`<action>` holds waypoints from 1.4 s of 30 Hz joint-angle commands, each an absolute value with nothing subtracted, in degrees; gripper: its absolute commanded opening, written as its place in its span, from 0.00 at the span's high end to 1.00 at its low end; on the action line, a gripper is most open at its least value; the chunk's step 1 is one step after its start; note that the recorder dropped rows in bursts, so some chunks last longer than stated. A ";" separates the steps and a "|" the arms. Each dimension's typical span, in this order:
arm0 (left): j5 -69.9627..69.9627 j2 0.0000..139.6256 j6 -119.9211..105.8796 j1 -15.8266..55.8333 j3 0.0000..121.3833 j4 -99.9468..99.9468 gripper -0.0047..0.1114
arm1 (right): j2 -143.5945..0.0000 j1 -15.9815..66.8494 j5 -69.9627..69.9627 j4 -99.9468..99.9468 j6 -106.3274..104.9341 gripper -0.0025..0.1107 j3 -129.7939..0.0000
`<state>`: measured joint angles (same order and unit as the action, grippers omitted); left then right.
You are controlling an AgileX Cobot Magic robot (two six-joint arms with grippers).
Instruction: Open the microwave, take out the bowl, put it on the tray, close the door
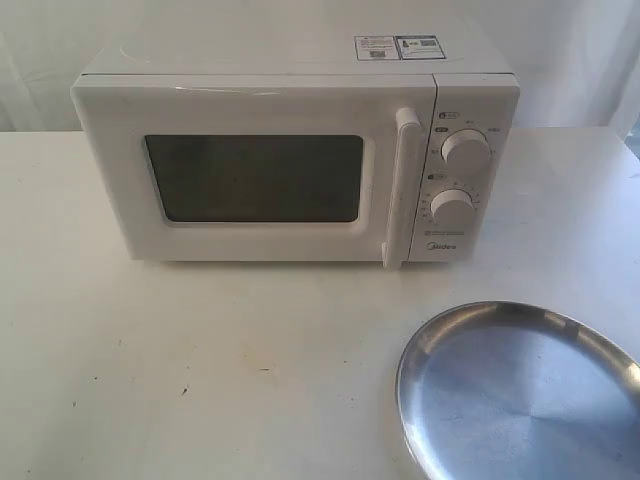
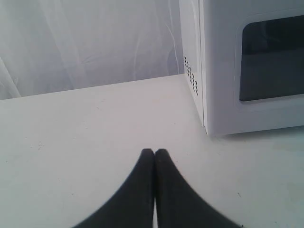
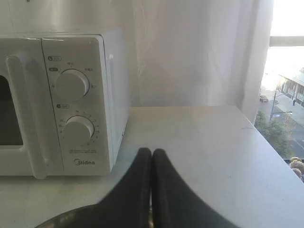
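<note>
only the fingers of each end effector are seen. on the left end effector (image 2: 154, 153) two matte black fingers (image 2: 137, 190) are shown, smooth, broad at the base and tapered to rounded tips. the same black, curved pair is seen on the right end effector (image 3: 151, 152).

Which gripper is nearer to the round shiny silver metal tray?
Right. The right gripper is held well above table height, back from the rim of the silver tray. The left gripper is by the white boxy microwave's other end, with no tray in its view.
</note>
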<state>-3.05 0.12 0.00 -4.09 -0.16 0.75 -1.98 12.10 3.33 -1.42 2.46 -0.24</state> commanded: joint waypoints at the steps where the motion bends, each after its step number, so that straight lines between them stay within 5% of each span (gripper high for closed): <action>1: -3.00 0.00 0.00 -3.96 0.00 0.40 0.96 | -1.69 11.93 1.85 -1.45 3.17 0.98 0.00; 20: -3.00 0.00 0.00 -3.96 0.00 0.40 0.96 | -1.69 11.93 -11.67 -1.41 32.08 0.98 0.00; 29: -3.00 0.00 0.00 -3.96 0.00 0.40 0.96 | -3.77 11.93 -33.41 44.52 59.61 0.98 -8.09; 42: -3.00 0.00 0.00 -3.96 0.00 0.40 0.96 | -50.98 11.93 -43.16 56.11 40.08 0.98 -22.30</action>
<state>-3.05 0.12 0.00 -4.09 -0.16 0.75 -39.00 12.10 -42.30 55.57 49.47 -21.71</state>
